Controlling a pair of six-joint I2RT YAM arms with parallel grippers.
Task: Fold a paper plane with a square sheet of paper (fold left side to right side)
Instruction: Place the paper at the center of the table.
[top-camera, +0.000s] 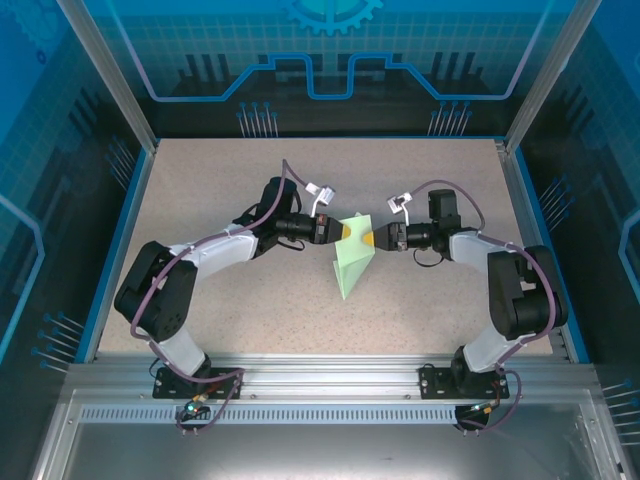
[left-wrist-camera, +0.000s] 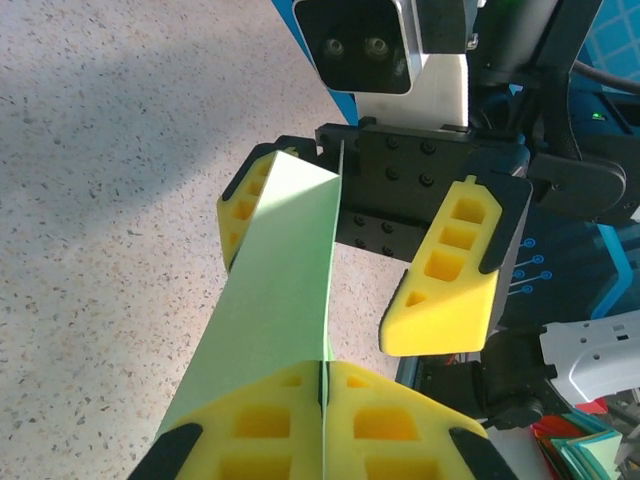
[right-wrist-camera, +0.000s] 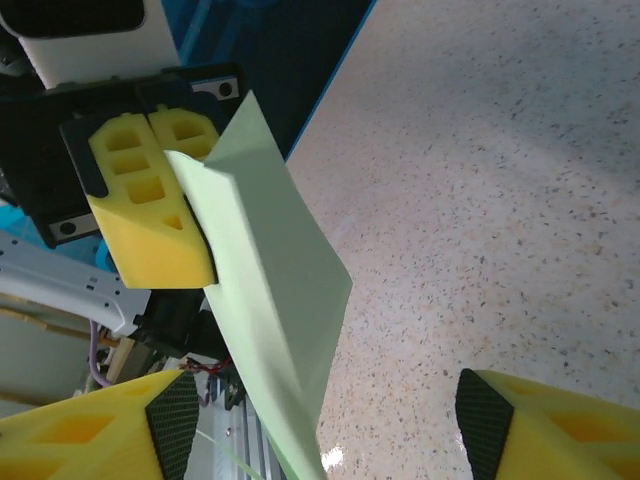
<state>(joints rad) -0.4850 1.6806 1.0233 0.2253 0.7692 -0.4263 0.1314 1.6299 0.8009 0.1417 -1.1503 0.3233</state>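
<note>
Square sheet of paper (top-camera: 350, 262): pale mint-green, part-folded, held aloft.

Grip, L: fingers (left-wrist-camera: 380, 410) of left gripper (left-wrist-camera: 322, 378) pressed together w/ an upper edge of the sheet pinched btwn them; no gap seen.

Grip, R: fingers (right-wrist-camera: 90, 435) of right gripper (right-wrist-camera: 325, 400) spread wide, one each side of the sheet. One finger is well apart from it, the other just beside it; contact can't be told.

Pos.: sheet is hung btwn the two grippers, which are faced nose to nose over mid table (top-camera: 200, 200). Lower point is trailed toward the near edge; whether it touches the table can't be told.

Cond.: sheet is twisted and bowed along its length; one crease is visible near the L pinch.

Step judged: second pinch by R, so the fold can be carried left to right.

Handling notes:
- R pinch to be set on the flat of the sheet, close to an edge, not on the bow.
- L pinch to be held until R is seated.
- Sheet to be kept taut but not pulled: thin stock, so a tear or stray crease is likely.
- Edges to be matched before any crease is pressed.
</note>
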